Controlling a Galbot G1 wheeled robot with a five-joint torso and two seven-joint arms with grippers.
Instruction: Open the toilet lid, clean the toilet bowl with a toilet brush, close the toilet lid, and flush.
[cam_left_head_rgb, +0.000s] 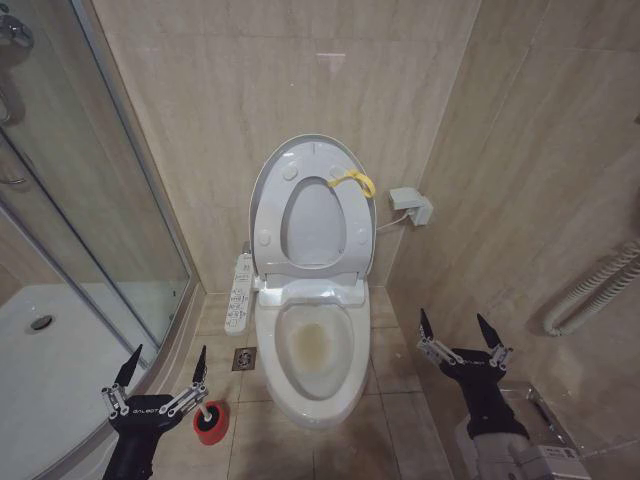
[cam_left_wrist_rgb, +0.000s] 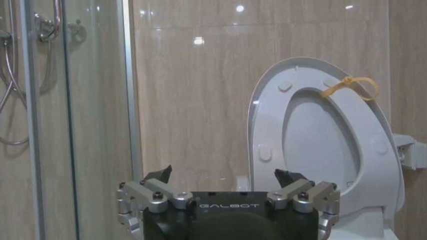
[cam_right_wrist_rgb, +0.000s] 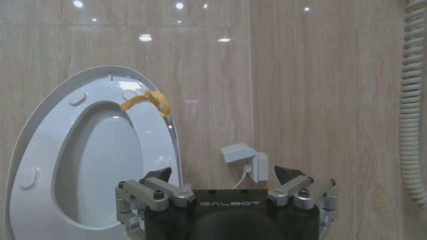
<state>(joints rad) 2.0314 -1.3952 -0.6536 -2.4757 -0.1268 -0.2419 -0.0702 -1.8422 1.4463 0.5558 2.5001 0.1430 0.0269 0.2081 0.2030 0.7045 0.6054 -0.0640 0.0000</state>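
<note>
Toilet lid (cam_left_head_rgb: 312, 170) up and leaning against the back wall, seat ring (cam_left_head_rgb: 318, 222) raised along with it, yellow strap (cam_left_head_rgb: 355, 181) dangling near the lid's top edge. Toilet bowl (cam_left_head_rgb: 315, 345) wide open, yellowish-brown stain sitting in the middle of it. Red brush holder (cam_left_head_rgb: 210, 421) down on the floor tiles on the bowl's left side, just beside the left gripper (cam_left_head_rgb: 164, 370); brush itself too hidden to make out. Left gripper hanging low by the shower glass (cam_left_head_rgb: 90, 190), jaws spread, nothing in them. Right gripper (cam_left_head_rgb: 458, 329) hovering on the bowl's right side, jaws spread too, also empty. Remote panel (cam_left_head_rgb: 239, 293) along the bowl's left edge.
</note>
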